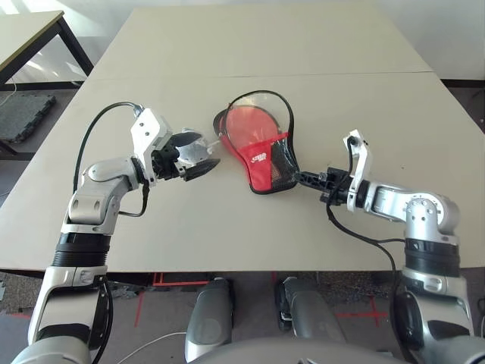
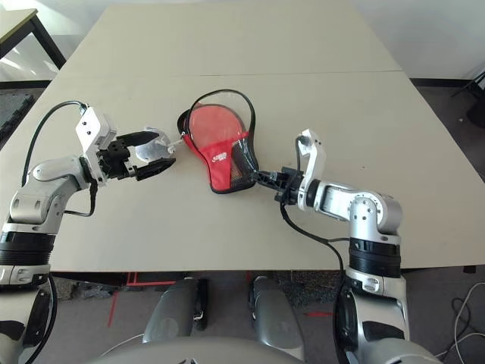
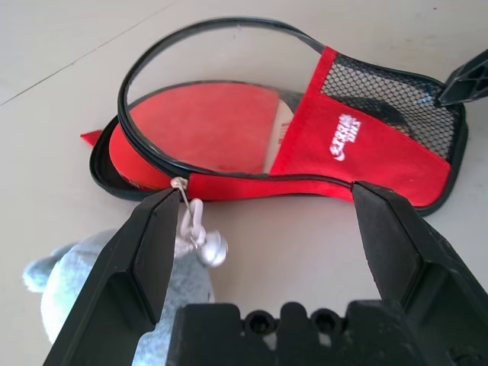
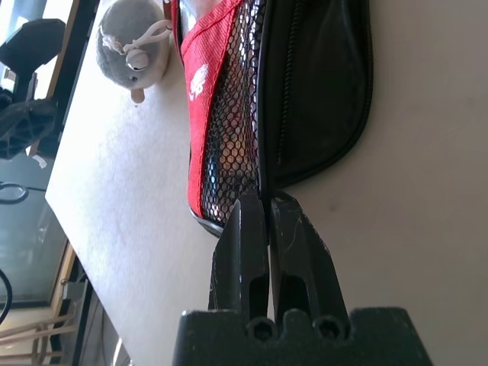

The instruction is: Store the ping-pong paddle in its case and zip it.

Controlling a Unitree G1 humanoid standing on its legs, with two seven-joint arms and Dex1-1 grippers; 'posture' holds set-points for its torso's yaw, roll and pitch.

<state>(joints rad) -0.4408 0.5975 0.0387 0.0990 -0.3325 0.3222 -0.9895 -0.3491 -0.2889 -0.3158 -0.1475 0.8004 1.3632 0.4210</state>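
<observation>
The paddle already lies inside the case, its red face showing through the gaping round end, so what is left, by the look of it, is the zip. Your right gripper is clenched on the black edge at the case's handle end, just ahead of its fingertips; keep that pinch firm and pull lightly away from the left gripper, so the fabric stays taut while the slider runs. Your left gripper hangs released, its fingers wide apart, with the metal zipper pull just off the inside of one of them and the case's open rim a little beyond. Bring that pull midway between the tips before you close, and take care not to catch the grey stuffed toy lying under and beside it. Once you have it, draw along the curve of the rim, not straight across. Both forearms reach in low over the table, each pointing inward and slightly down at the case between them.
</observation>
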